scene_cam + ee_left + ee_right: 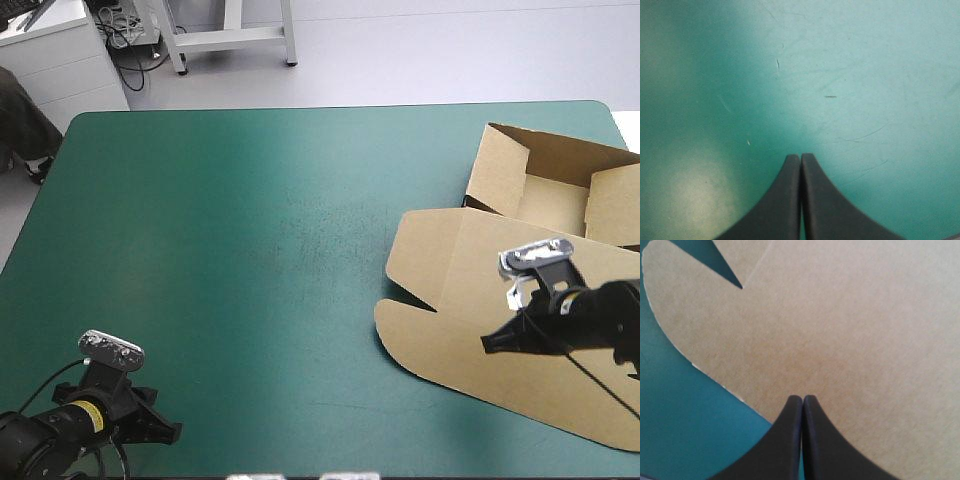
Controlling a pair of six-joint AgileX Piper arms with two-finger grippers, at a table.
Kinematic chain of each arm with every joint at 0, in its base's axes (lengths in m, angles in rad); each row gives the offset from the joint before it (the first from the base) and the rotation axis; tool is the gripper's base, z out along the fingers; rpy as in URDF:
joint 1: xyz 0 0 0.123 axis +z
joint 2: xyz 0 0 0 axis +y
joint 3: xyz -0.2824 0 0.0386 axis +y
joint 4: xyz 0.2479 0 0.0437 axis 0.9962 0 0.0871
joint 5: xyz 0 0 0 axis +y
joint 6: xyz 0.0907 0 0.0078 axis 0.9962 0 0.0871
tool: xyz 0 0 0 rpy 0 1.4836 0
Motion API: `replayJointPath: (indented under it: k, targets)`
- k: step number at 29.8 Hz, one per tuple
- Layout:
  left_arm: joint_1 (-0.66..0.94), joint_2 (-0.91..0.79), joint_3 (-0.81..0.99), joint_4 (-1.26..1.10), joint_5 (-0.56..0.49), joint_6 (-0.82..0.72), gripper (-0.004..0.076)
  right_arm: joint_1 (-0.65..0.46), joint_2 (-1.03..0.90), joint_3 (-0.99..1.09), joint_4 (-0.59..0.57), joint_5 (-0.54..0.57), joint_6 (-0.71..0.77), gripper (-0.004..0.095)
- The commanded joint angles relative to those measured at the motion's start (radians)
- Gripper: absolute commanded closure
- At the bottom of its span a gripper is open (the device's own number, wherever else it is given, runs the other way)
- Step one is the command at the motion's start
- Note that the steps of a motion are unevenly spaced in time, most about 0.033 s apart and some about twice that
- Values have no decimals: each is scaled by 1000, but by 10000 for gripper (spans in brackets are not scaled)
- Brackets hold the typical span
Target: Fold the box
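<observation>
Lying at the worktop's right side, the brown box (455,285) is an open tray, its raised walls toward the far right corner and its lid flat on the teal-green cover (250,250). The right jaws are clenched on nothing, over the flat lid close to its curved edge. The left jaws, likewise clenched and empty, are over bare cover near the near left corner.
</observation>
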State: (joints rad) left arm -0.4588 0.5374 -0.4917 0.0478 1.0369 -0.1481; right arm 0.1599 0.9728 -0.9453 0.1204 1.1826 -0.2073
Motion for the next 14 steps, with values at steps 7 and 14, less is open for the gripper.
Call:
replayJointPath:
  k: [7,14]
  targets:
    - [-3,7,-25,6,-56,4,756,-1,-320,223,133,-147,-10,926]
    - [-3,7,-25,6,-56,4,756,-1,-498,317,95,-154,-10,926]
